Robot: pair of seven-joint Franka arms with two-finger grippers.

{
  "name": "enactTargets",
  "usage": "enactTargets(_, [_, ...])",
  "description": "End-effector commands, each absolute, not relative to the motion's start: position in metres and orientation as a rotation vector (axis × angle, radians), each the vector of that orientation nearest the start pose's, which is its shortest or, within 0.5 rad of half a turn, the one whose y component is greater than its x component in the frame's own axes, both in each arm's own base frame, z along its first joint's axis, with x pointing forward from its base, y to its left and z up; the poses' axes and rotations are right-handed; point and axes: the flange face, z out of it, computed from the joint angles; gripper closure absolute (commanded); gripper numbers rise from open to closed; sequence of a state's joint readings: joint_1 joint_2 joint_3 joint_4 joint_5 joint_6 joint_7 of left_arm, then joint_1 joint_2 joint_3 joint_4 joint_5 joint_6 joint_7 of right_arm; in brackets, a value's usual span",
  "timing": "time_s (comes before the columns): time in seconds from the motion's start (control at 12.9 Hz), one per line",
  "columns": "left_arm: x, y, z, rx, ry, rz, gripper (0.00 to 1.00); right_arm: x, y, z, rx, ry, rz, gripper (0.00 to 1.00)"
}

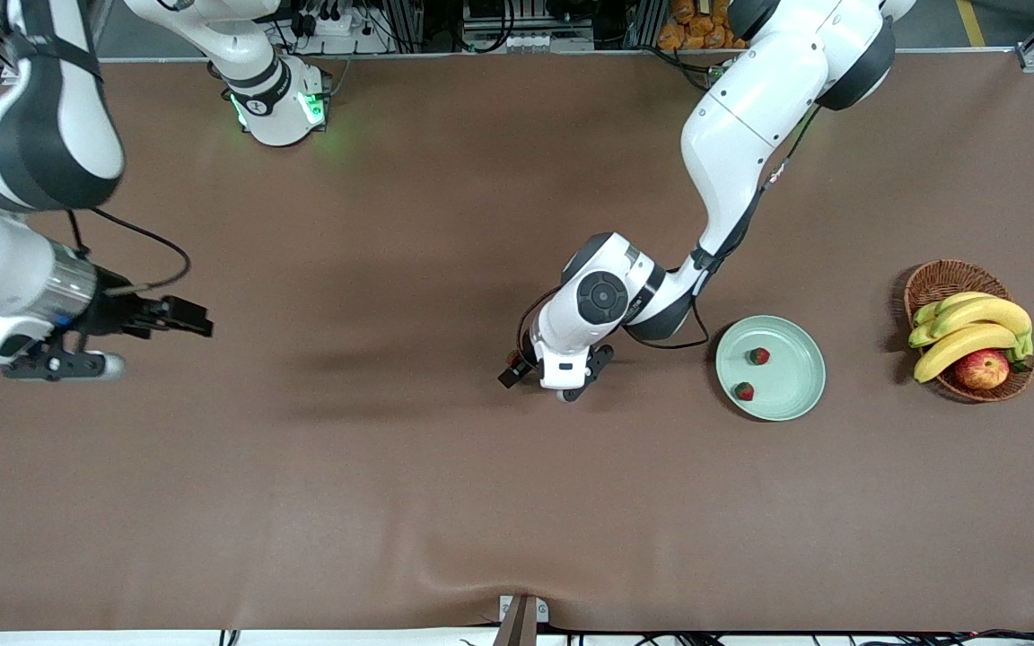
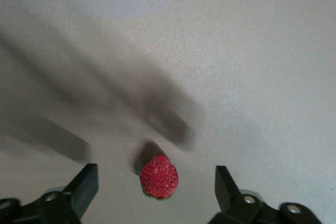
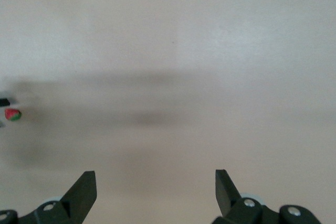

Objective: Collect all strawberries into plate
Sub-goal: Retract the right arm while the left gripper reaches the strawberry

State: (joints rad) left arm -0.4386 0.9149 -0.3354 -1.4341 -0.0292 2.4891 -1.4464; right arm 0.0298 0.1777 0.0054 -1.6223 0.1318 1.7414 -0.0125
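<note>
The pale green plate (image 1: pixel 793 379) lies toward the left arm's end of the table and holds two strawberries (image 1: pixel 757 356) (image 1: pixel 743 391). Beside the plate, toward the table's middle, my left gripper (image 1: pixel 558 380) is low over the table. In the left wrist view a third strawberry (image 2: pixel 159 177) lies on the cloth between the fingers of that open left gripper (image 2: pixel 156 170), touching neither. The front view hides this berry under the hand. My right gripper (image 1: pixel 64 365) is moving, open, at the right arm's end of the table, holding nothing (image 3: pixel 155 179). A small strawberry (image 3: pixel 12 114) shows far off in its wrist view.
A brown wicker basket (image 1: pixel 943 274) with bananas (image 1: pixel 975 327) and a red-yellow apple (image 1: pixel 982 369) stands at the left arm's end, past the plate. Brown cloth covers the table.
</note>
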Motion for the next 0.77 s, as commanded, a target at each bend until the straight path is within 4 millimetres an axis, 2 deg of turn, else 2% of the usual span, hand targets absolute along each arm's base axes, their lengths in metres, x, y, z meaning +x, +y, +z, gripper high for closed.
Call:
enactTargets(0.0, [0.57, -0.483, 0.185, -3.114, -1.439, 0.274, 0.09, 0.582, 0.008, 0.543, -3.043, -0.127, 0.065, 0.0])
enactTargets(0.08, [0.57, -0.483, 0.181, -3.114, -1.443, 0.274, 0.1, 0.576, 0.004, 0.555, -3.081, -0.157, 0.055, 0.0])
enactTargets(0.15, [0.572, -0.483, 0.178, -3.124, -1.458, 0.263, 0.15, 0.57, -0.001, 0.566, -3.127, -0.181, 0.043, 0.0])
enactTargets(0.39, [0.566, -0.49, 0.168, -3.136, -1.457, 0.261, 0.23, 0.561, -0.006, 0.593, -3.154, -0.179, 0.043, 0.0])
enactTargets(0.46, [0.566, -0.49, 0.169, -3.138, -1.455, 0.259, 0.28, 0.56, -0.007, 0.601, -3.155, -0.176, 0.055, 0.0])
enactTargets(0.62, [0.566, -0.49, 0.17, -3.139, -1.458, 0.26, 0.46, 0.557, -0.007, 0.605, -3.16, -0.178, 0.08, 0.0])
enactTargets(0.7, [0.566, -0.49, 0.169, -3.14, -1.453, 0.259, 0.55, 0.556, -0.007, 0.616, -3.175, -0.179, 0.075, 0.0])
